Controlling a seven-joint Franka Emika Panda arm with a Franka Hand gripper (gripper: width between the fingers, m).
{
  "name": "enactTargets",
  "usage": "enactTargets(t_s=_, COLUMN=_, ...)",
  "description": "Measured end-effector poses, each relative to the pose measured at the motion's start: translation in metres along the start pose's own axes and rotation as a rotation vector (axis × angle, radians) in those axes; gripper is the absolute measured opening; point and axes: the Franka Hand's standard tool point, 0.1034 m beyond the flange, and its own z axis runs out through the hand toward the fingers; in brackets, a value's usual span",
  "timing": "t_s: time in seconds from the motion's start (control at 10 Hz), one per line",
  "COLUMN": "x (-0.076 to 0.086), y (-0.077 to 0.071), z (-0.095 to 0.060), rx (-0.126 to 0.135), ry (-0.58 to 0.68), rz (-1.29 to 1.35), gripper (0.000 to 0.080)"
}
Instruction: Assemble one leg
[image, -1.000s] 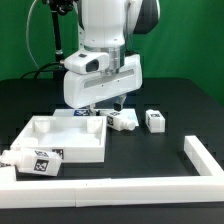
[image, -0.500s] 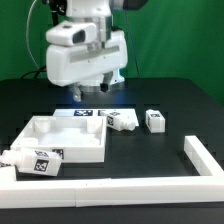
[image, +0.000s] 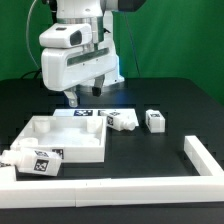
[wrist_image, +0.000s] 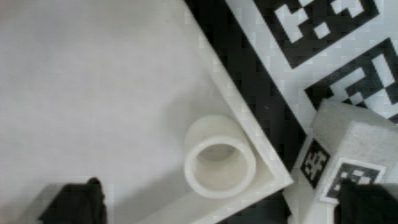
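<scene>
**Progress.** Nothing is assembled yet, as far as I can see. No post stands in the tabletop (image: 75, 150), and the corner socket (wrist_image: 222, 168) that fills my wrist view is empty. By my reckoning every step is left: pick the leg up, bring it to a socket, seat it and turn it home.

**Count.**
- Hand (image: 85, 96): one. It hangs above the back edge of the tabletop. The fingers are spread and I see nothing between them. Two dark fingertips show in the wrist view.
- The leg (image: 122, 121): one. It lies on the bench (image: 180, 110) just beside the tabletop's back corner, on the exterior view's right, apart from the hand.
- Second small post (image: 154, 120): one, tagged, further to the exterior view's right and apart from the leg.
- Longer tagged piece (image: 35, 160): one that I can count. It has a rounded end and lies against the tabletop's front corner.
- Tabletop: one, tray-like, hollow side up.
- Marker board (image: 88, 113): one, flat behind the tabletop.
- White L-shaped rail (image: 120, 185): one, along the bench's near edge.
</scene>
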Motion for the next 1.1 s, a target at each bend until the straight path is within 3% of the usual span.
enactTargets(t_s=0.2, x=-0.012, y=0.001, z=0.009, rx=-0.012, ry=0.000, rz=-0.092, gripper=0.0649)
enactTargets(t_s=0.4, x=-0.037, y=0.009, z=0.025, rx=0.014, ry=-0.013, rz=-0.189, gripper=0.0649)
enactTargets(t_s=0.5, x=-0.046, y=0.013, z=0.035, rx=0.007, ry=-0.014, rz=-0.207, gripper=0.0649)
enactTargets(t_s=0.6, x=-0.054, y=0.012, z=0.045, rx=0.019, ry=-0.018, rz=-0.217, gripper=0.0649)
enactTargets(t_s=0.8, x=-0.060, y=0.008, z=0.056, rx=0.034, ry=-0.023, rz=-0.206, gripper=0.0649)
enactTargets(t_s=1.0, x=-0.060, y=0.009, z=0.055, rx=0.033, ry=-0.023, rz=-0.205, gripper=0.0649)
enactTargets(t_s=1.1, x=-0.060, y=0.009, z=0.056, rx=0.034, ry=-0.023, rz=-0.205, gripper=0.0520)
